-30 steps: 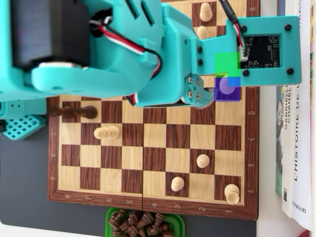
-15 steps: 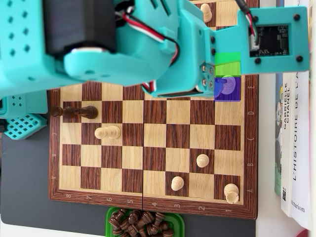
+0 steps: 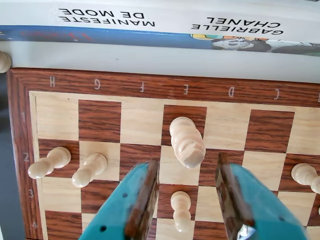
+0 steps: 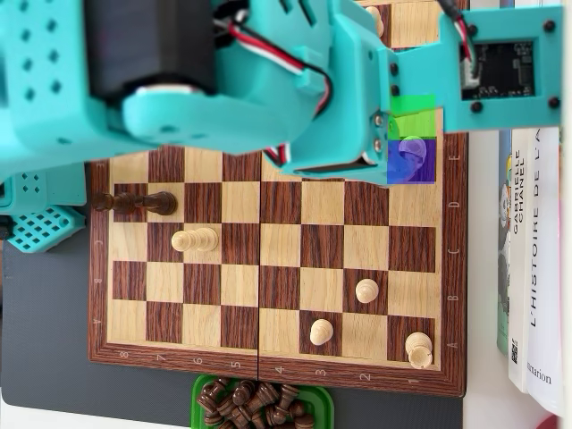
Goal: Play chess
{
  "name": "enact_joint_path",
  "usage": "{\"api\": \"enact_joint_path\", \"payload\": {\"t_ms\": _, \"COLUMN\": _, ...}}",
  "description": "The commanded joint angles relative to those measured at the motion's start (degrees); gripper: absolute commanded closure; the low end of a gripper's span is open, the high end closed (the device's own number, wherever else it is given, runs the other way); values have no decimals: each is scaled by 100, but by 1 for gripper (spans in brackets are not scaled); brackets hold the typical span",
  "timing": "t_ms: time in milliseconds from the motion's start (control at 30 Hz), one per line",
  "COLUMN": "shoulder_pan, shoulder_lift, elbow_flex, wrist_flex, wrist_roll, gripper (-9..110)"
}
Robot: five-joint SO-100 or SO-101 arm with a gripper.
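so in the wrist view the fingers (image 3: pixel 186 186) are only partly open with nothing between the pads, teal on the outside with brown liners, coming up from the bottom edge. Sitting right in the gap, low down, is a small pale pawn (image 3: pixel 181 208) on a dark square, not touched by either side as far as I can see. Just past the tips, up the board, is the bigger light piece (image 3: pixel 186 141), which I'd guess is the one being played since the overhead view has a blue highlight (image 4: pixel 412 161) painted over it and a green one (image 4: pixel 413 116) on the next square along. That piece sits a touch left of the centre line of the gap, with its base on a dark square, and from this angle its body leans down toward the camera, so its long axis runs nearly along the approach line and not across it. My read: the arm needs to reach forward beyond the pawn and drop so the pads straddle the tall one, and the pawn is the thing most likely to get bumped. Off to the left are two more light pawns (image 3: pixel 48 163) tilted in view, further still the board's wooden rim (image 3: pixel 150 82) with letters, then books (image 3: pixel 165 20) on the tabletop
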Motion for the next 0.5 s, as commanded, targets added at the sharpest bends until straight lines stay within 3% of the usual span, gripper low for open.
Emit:
{"api": "enact_joint_path", "payload": {"t_ms": 0, "shoulder_pan": 53, "shoulder_lift": 35, "elbow_flex": -308, "wrist_flex": -97, "wrist_roll": -18, "gripper": 84}}
{"api": "enact_joint_path", "payload": {"t_ms": 467, "shoulder_pan": 149, "shoulder_lift": -352, "elbow_flex": -598, "wrist_flex": -70, "wrist_roll": -35, "gripper": 84}}
